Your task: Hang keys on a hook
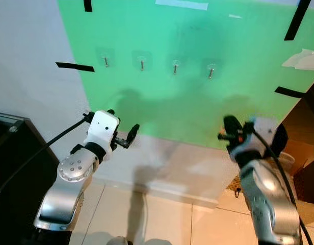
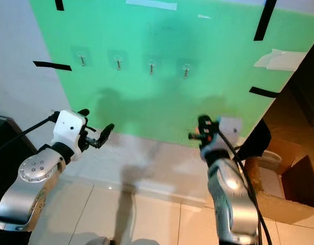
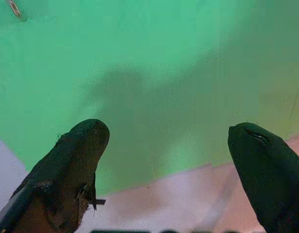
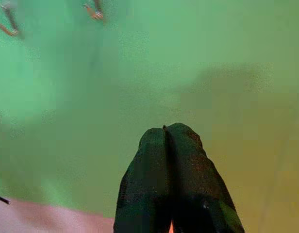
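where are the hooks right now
Four hooks sit in a row on the green wall panel, above and ahead of both raised grippers, in the head views.

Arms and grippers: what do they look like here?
Silver metal forearms with round bolted joints. The left gripper has a white wrist block, the right gripper a white one with a small red part. Each has two long black fingers; black cables run along both arms.

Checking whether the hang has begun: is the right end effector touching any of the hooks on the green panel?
Apart. In the left eye view the right end effector sits well below the row of hooks, with bare green panel between them.
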Robot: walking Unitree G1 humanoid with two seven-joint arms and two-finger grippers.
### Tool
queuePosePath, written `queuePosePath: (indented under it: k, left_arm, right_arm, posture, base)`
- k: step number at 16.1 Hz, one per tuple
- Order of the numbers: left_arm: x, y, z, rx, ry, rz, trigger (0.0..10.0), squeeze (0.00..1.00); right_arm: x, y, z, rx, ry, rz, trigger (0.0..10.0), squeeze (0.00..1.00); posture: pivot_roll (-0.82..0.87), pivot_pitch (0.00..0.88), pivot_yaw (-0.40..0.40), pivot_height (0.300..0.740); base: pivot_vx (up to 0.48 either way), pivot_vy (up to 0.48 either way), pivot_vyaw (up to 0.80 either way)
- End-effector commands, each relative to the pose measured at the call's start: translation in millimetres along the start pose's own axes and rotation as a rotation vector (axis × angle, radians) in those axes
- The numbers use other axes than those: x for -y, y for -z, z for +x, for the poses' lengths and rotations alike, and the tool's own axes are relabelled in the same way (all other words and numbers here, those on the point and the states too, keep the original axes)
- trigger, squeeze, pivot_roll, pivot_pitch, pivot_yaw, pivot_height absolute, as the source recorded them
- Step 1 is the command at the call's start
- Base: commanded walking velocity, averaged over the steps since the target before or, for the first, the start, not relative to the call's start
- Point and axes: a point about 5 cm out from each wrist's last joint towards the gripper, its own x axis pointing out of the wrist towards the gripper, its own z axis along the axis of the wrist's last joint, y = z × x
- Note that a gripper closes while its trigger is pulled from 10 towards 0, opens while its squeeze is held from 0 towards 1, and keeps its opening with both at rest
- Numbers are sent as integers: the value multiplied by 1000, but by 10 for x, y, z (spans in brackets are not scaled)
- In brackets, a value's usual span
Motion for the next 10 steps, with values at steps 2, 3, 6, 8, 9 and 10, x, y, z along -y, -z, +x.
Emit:
queuePosePath:
  k: [2, 3, 6, 8, 9, 10]
  left_arm:
    - [-3, 47, -22, -19, 3, -2, 10000, 0]
    - [-6, 52, -30, -20, 6, -10, 10000, 0]
    - [-9, 54, -23, -24, 13, -9, 10000, 0]
    - [0, 48, -2, -20, 19, -9, 10000, 0]
    - [8, 42, 6, -17, 21, -11, 10000, 0]
    - [13, 34, 10, -13, 22, -11, 10000, 0]
  right_arm:
    - [11, -25, -73, 30, 48, -2, 10000, 0]
    - [9, -23, -76, 32, 57, -7, 10000, 0]
    - [26, -50, -79, 44, 100, -70, 10000, 0]
    - [52, -69, -72, 52, 117, -71, 10000, 0]
    - [55, -80, -61, 54, 116, -75, 10000, 0]
    - [48, -96, -44, 60, 107, -62, 10000, 0]
  posture:
    - [-17, 0, 42, 740]
    - [-22, 0, 52, 740]
    - [-33, 0, 69, 740]
    - [-37, 0, 71, 740]
    - [-37, 0, 69, 740]
    - [-36, 0, 65, 740]
  base:
    - [255, 0, 0]
    - [292, 0, 0]
    - [304, 0, 0]
    - [311, 0, 800]
    - [315, 0, 800]
    - [315, 0, 800]
